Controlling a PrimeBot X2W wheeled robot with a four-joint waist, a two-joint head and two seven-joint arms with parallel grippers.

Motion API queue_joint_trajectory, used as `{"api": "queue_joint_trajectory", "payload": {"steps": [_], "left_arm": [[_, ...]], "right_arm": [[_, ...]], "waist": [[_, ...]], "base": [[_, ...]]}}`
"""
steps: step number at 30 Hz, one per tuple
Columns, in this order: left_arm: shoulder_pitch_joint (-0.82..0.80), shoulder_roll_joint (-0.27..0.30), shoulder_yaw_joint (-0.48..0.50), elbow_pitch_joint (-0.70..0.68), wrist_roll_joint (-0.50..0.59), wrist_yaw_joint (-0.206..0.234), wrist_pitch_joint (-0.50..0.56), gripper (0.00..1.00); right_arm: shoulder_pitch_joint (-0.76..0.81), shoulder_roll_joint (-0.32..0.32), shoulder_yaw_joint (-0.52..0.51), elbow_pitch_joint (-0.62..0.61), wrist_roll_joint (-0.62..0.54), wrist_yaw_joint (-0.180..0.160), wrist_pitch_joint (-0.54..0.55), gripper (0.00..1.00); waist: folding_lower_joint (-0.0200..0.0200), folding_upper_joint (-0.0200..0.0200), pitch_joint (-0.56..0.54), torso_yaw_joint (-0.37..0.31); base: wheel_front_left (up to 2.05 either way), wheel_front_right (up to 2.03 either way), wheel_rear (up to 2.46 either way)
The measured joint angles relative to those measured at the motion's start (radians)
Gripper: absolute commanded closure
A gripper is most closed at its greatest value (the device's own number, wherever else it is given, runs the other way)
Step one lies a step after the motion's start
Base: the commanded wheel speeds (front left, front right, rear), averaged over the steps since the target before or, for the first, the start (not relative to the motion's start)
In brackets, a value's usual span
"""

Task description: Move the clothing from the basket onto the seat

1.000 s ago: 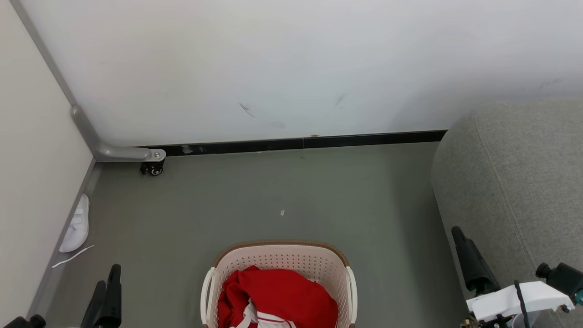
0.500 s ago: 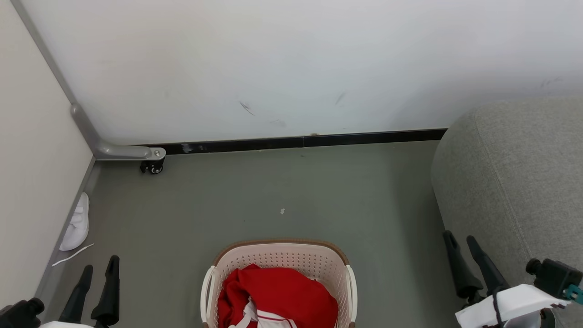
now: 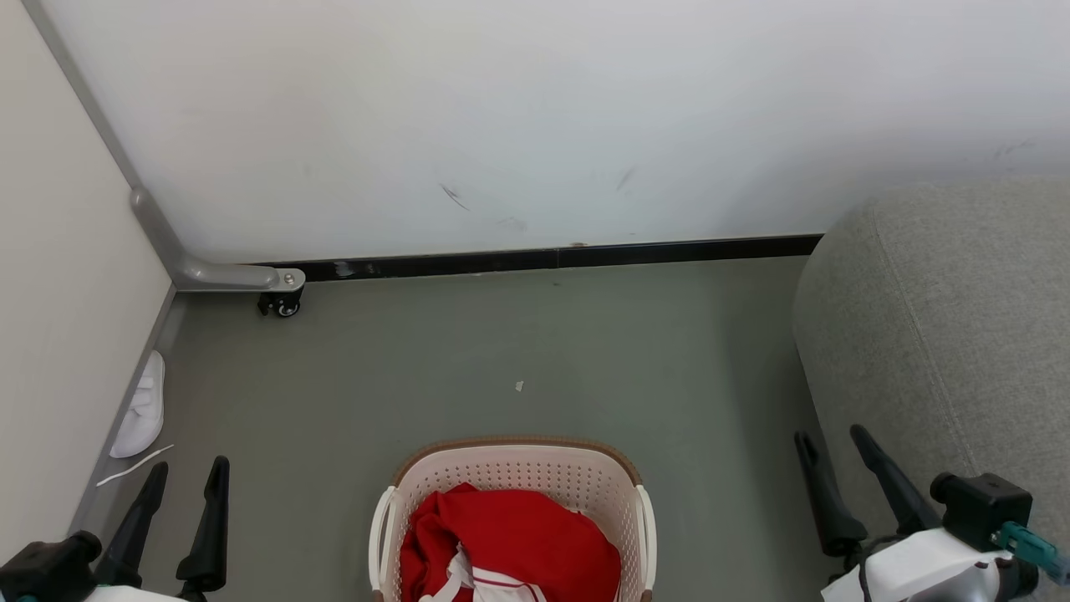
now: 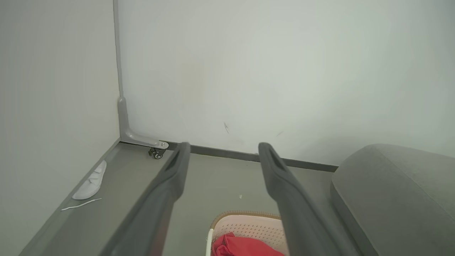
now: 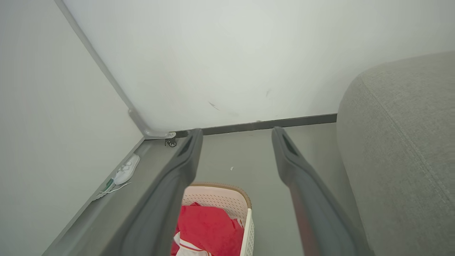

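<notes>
**A:** Where is the clothing?

**B:** The red clothing (image 3: 518, 539) lies heaped inside the basket (image 3: 510, 472). The basket is cream with a brown rim and stands on the grey floor (image 3: 501, 351) at the bottom centre of the head view. White trim shows on the fabric near the lower edge. The seat (image 3: 945, 334), a grey sofa, is on the robot's right, apart from the basket, with floor between them.

**A:** And the jaws?

**B:** Both pairs stand wide open and hold nothing. The left jaws are at the lower left of the head view. Their dark fingers (image 3: 213, 522) point up over the floor, left of the basket and apart from it. The right jaws are at the lower right, with fingers (image 3: 823, 502) spread, between the basket and the seat. They are close by the seat, but I cannot tell whether they touch it.

**A:** Anything else?

**B:** A white wall (image 3: 501, 125) runs across the back, with dark skirting (image 3: 552, 259) at its foot. In the far left corner a grey bracket (image 3: 209, 276) ends at a small caster (image 3: 280, 307). A white shoe (image 3: 142, 405) lies along the left wall, with a white lace (image 3: 134, 468) near it. A small pale scrap (image 3: 519, 385) lies on the floor beyond the basket.

**A:** And the wrist views?

**B:** Each looks out between its own parted fingers toward the back wall, with the basket low in the frame.
</notes>
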Motion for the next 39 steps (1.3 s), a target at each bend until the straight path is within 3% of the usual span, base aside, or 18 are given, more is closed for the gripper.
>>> {"api": "queue_joint_trajectory", "payload": {"steps": [14,39], "left_arm": [[0.037,0.002,0.008,-0.014,0.204,0.0,-0.049,0.0],[0.038,-0.017,0.024,-0.006,0.227,0.0,-0.049,0.0]], "right_arm": [[0.023,0.009,-0.057,-0.009,-0.234,0.0,-0.051,0.0],[0.023,0.028,-0.089,0.004,-0.245,0.0,-0.051,0.0]], "waist": [[-0.0001,0.0,-0.002,-0.001],[-0.0003,0.0,0.008,-0.004]], "base": [[0.0,0.0,0.0],[0.0,0.0,0.0]]}}
